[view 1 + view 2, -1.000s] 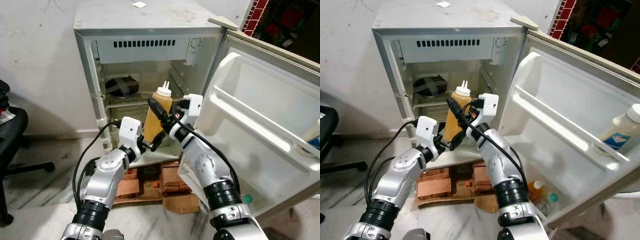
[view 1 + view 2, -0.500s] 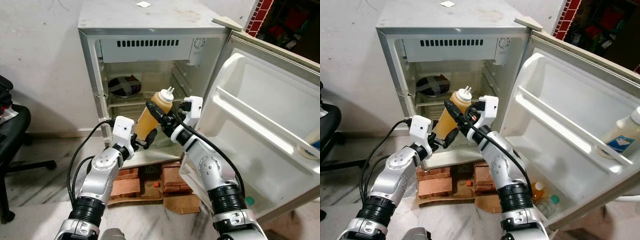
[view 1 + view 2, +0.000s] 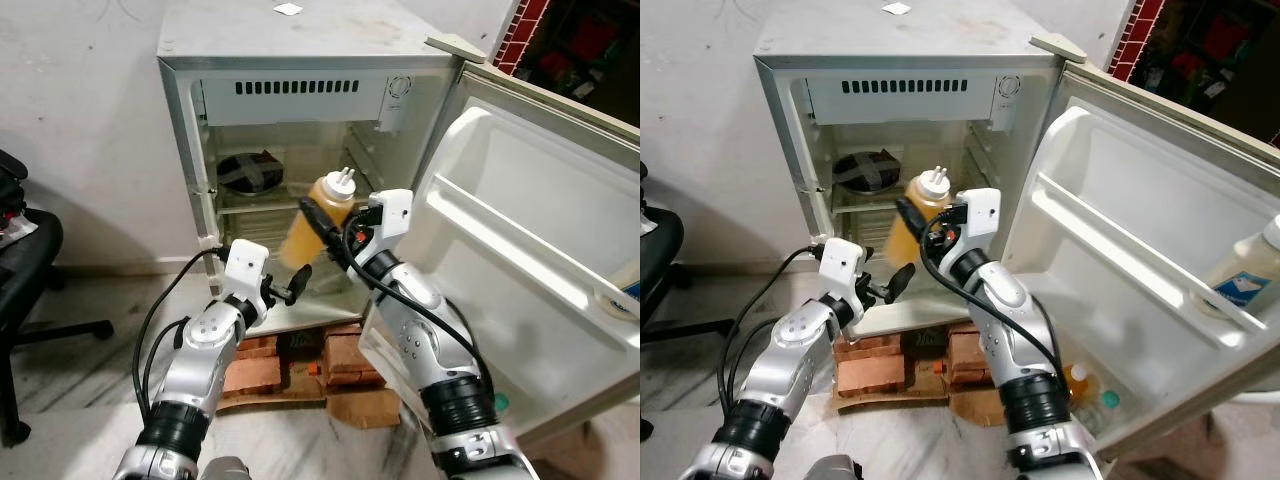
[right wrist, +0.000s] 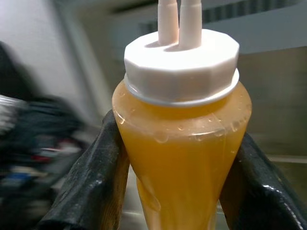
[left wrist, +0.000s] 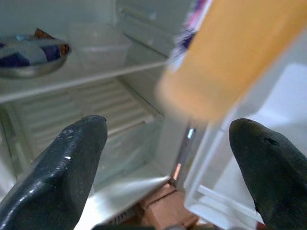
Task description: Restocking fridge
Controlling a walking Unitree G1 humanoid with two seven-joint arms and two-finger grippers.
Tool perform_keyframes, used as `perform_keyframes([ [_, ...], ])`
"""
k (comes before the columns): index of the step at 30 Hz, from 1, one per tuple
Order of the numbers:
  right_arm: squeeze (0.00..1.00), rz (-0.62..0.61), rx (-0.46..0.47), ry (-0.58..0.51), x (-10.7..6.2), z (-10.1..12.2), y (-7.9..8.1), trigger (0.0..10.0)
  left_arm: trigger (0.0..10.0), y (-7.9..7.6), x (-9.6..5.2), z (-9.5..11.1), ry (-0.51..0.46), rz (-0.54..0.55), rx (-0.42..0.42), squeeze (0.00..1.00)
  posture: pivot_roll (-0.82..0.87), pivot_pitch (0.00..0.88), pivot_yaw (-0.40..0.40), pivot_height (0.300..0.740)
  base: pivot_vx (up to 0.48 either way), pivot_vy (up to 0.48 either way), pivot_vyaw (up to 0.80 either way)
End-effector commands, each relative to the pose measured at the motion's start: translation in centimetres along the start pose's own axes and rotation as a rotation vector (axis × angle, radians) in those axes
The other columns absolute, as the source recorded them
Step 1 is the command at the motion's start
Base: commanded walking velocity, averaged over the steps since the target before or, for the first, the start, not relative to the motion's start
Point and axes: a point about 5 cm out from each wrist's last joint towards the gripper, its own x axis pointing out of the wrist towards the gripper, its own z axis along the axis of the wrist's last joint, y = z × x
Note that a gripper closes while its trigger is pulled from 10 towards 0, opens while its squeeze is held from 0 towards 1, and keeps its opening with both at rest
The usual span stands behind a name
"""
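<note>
Bottle [image 3: 318,212] of orange sauce sits clamped between the right gripper [image 4: 177,167] fingers, tilted, twin-nozzle cap up, in front of the open fridge [image 3: 300,110]. Left gripper [image 3: 285,291] hangs just below the bottle base, fingers [image 5: 72,167] spread and empty (bottle apart from them). Step in hand looks like carrying the bottle in. Next move likely needs it righted, then set on a shelf [image 5: 86,79] or in the door rack [image 3: 500,250].
</note>
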Motion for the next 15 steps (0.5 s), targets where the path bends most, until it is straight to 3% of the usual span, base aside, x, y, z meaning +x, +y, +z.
perform_keyframes([
  [1,0.0,-0.049,-0.024,-0.003,-0.6,-0.3,-0.8,10.0,10.0,-0.6,-0.4,0.0,0.006,-0.023,0.003,0.0,0.1,0.0,-0.074,0.74,0.0,0.0,0.0],
  [4,0.0,-0.105,-0.11,0.028,-1.3,-0.8,-1.7,10.0,10.0,-0.8,-1.5,-0.6,0.018,-0.021,-0.006,0.0,0.1,0.0,-0.073,0.74,0.0,0.0,0.0],
  [8,0.0,-0.16,-0.154,0.054,-2.1,-1.4,-2.5,10.0,10.0,-0.6,-2.5,-1.0,0.026,-0.005,-0.029,0.0,0.1,0.0,-0.077,0.74,0.0,0.0,0.0],
  [12,0.0,-0.27,-0.25,0.051,-2.7,-1.6,-3.5,10.0,10.0,0.5,-3.8,-0.4,0.01,0.089,-0.048,0.0,0.1,0.0,-0.078,0.74,0.0,0.0,0.0],
  [15,0.0,-0.186,-0.242,0.001,-3.3,-1.6,-3.4,10.0,10.0,1.0,-4.3,-0.4,0.028,0.141,-0.068,0.0,0.09,0.0,-0.076,0.74,0.0,0.0,0.0],
])
